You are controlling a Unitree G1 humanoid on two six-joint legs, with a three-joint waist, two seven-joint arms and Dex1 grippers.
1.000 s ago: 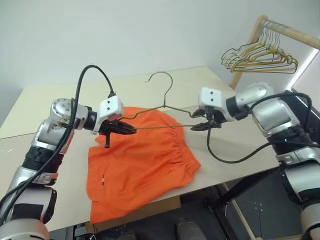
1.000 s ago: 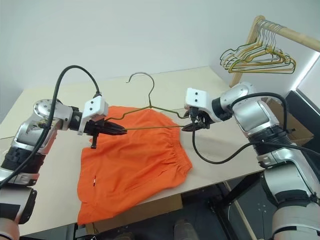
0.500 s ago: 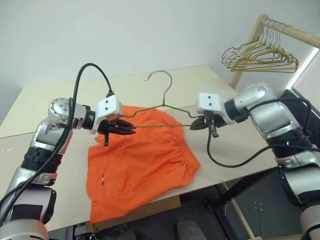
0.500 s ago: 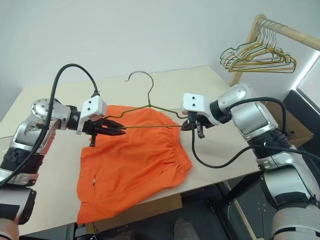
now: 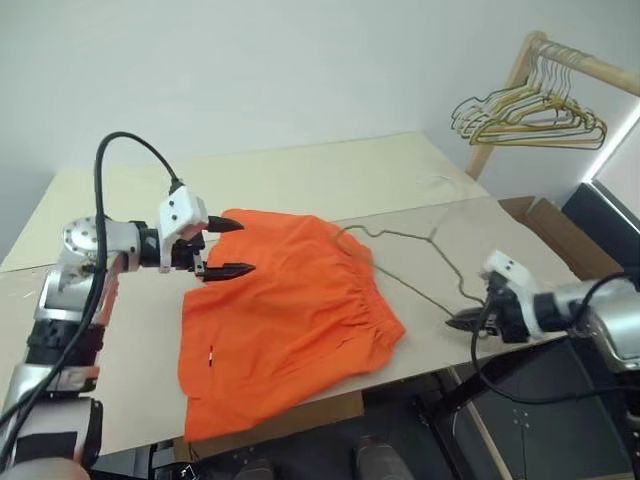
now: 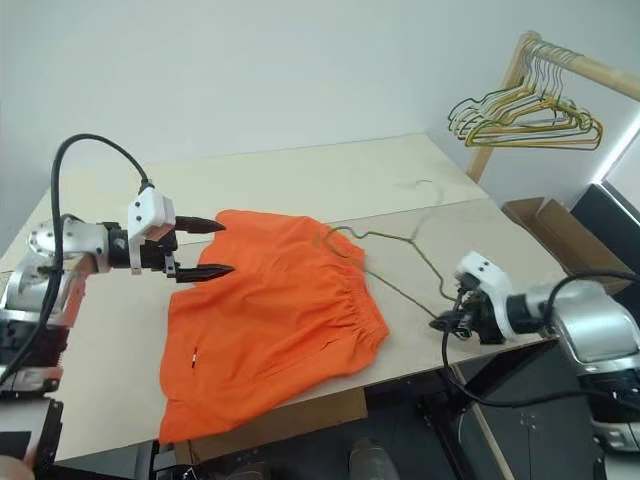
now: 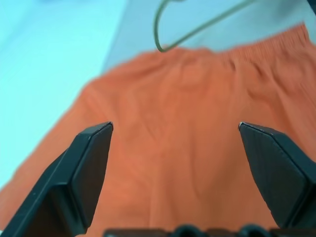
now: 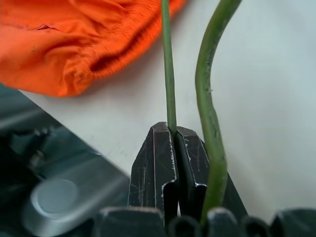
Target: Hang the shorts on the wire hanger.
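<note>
Left eye view: from my seat at the controls, my left gripper (image 5: 228, 247) hovers at nine o'clock, its black fingers spread wide over the edge of the shorts (image 5: 290, 320). The bright orange shorts lie flat mid-table (image 5: 300, 175); a small white tag (image 5: 209, 352) shows near seven o'clock, its writing too small to read. The wire hanger (image 5: 400, 262) lies just right of the waistband. At four o'clock, my right gripper (image 5: 462, 322) is pinched tight on its thin wire.
</note>
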